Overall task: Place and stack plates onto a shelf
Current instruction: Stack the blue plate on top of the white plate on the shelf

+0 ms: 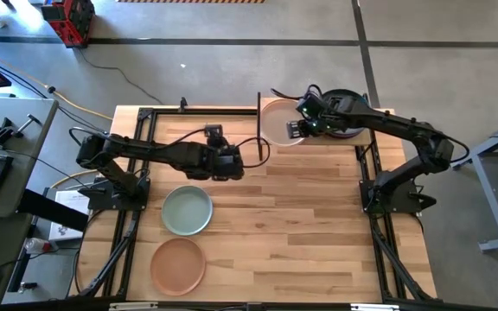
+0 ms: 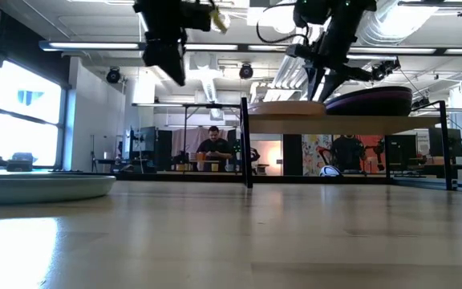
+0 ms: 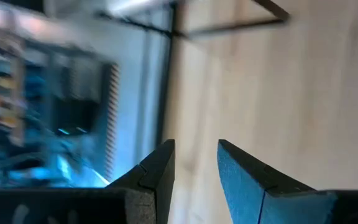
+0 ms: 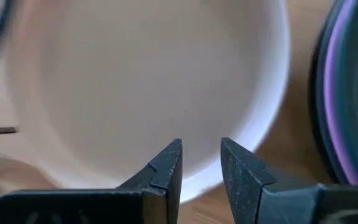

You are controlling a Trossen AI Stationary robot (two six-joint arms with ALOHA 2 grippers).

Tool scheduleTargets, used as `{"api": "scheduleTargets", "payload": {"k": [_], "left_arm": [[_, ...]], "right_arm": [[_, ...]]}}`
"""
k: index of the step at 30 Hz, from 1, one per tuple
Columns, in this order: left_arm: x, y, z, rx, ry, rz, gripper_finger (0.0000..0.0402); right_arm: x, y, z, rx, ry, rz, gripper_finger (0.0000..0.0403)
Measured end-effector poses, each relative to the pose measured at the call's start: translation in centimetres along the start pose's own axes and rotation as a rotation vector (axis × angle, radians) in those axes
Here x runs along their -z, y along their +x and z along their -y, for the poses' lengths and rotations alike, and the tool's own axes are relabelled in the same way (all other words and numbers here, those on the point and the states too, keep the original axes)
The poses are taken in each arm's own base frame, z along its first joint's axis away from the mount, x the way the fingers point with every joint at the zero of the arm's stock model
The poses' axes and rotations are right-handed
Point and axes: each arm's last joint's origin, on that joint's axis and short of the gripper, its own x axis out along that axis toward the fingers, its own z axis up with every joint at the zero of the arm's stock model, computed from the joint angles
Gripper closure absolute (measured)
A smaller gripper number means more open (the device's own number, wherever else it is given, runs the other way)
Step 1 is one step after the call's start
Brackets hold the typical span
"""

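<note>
A beige plate (image 1: 275, 117) (image 2: 283, 107) (image 4: 142, 81) lies flat on the left half of the raised light-wood shelf (image 1: 318, 142) (image 2: 343, 124). Beside it on the shelf sits a stack of dark plates with a purple one showing (image 1: 349, 133) (image 2: 371, 100) (image 4: 347, 93). My right gripper (image 1: 292, 130) (image 4: 201, 146) is open, hovering just over the beige plate's rim; no touch shows. My left gripper (image 1: 232, 164) (image 2: 171, 68) (image 3: 196, 146) is open and empty, raised above the table's middle. A sage green plate (image 1: 187, 210) (image 2: 38, 186) and a peach plate (image 1: 178, 265) lie on the table.
Thin black shelf posts (image 1: 258, 130) (image 2: 245, 140) stand between the two grippers. A black metal frame (image 1: 132, 225) runs along the table's left and right sides. Bare wood (image 1: 301, 225) stretches across the middle and near right of the table. A person sits far behind in the room.
</note>
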Motion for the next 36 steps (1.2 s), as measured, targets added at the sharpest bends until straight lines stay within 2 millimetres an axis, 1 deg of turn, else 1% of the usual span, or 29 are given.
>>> {"api": "scheduleTargets", "payload": {"k": [4, 8, 10, 13, 17, 21, 25, 32, 36], "left_arm": [[1.4, -0.1, 0.4, 0.118, -0.080, -0.112, 0.0292], [2.6, -0.3, 0.6, 0.211, -0.144, -0.237, 0.0292], [2.9, -0.3, 0.9, 0.252, -0.165, -0.273, 0.0292], [3.7, 0.5, 1.9, 0.292, -0.172, -0.325, 0.0292], [5.3, 1.6, 3.5, 0.301, -0.147, -0.399, 0.0292], [6.6, 2.3, 4.7, 0.359, -0.133, -0.472, 0.0292], [7.5, 3.0, 5.8, 0.434, -0.135, -0.513, 0.0292], [8.7, 3.9, 7.2, 0.500, -0.138, -0.544, 0.0292], [9.1, 4.6, 8.1, 0.533, -0.134, -0.514, 0.0292]], "right_arm": [[-0.3, -1.4, -1.1, -0.076, -0.059, 0.005, 0.0313], [-0.5, -3.3, -2.5, -0.147, -0.117, 0.044, 0.0313], [-0.7, -4.4, -3.1, -0.181, -0.145, 0.067, 0.0313], [-0.7, -5.6, -3.8, -0.221, -0.168, 0.093, 0.0313], [-0.7, -6.8, -4.5, -0.256, -0.199, 0.114, 0.0313], [-0.4, -7.0, -4.7, -0.262, -0.232, 0.114, 0.0313], [-0.2, -6.9, -4.6, -0.243, -0.239, 0.094, 0.0313], [0.0, -6.9, -4.3, -0.218, -0.238, 0.068, 0.0313], [0.0, -6.9, -4.3, -0.217, -0.238, 0.067, 0.0313]]}}
